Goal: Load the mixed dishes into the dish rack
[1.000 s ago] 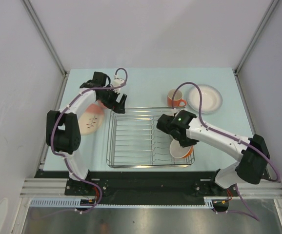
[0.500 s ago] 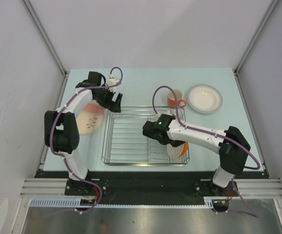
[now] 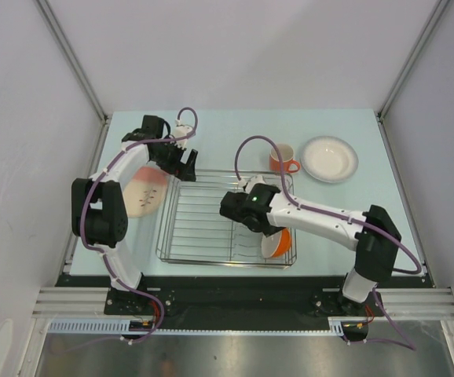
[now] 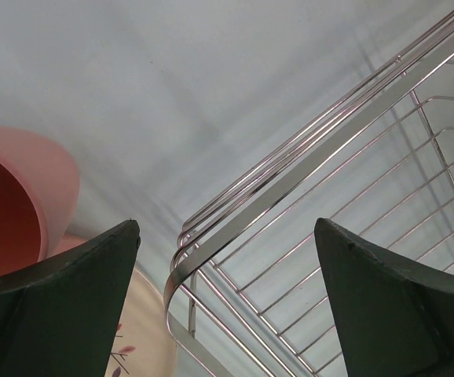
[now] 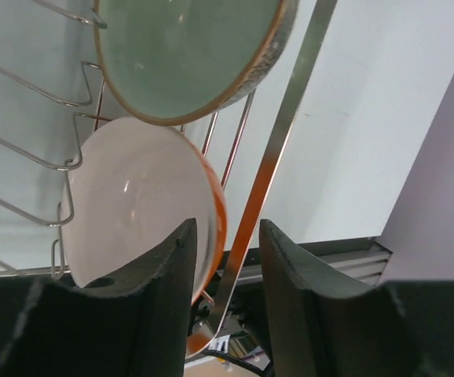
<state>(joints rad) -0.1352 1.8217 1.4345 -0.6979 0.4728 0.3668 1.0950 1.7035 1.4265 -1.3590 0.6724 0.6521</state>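
right wrist: right gripper (image 5: 225,236) narrow, astride orange bowl (image 5: 140,204) rim, grip unclear
left gripper (image 4: 227,228): wide, empty, dish rack (image 4: 290,163) corner below, idle

Jaws wide apart, dish rack (image 4: 290,174) corner between; pink tumbler (image 4: 15,204), leaf-patterned plate (image 4: 144,349) left.

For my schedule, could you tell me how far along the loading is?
Done: orange bowl and green bowl sit in the rack. In hand: nothing; left claw and right claw are open. Remaining: mug, white plate, leaf plate, tumbler outside.
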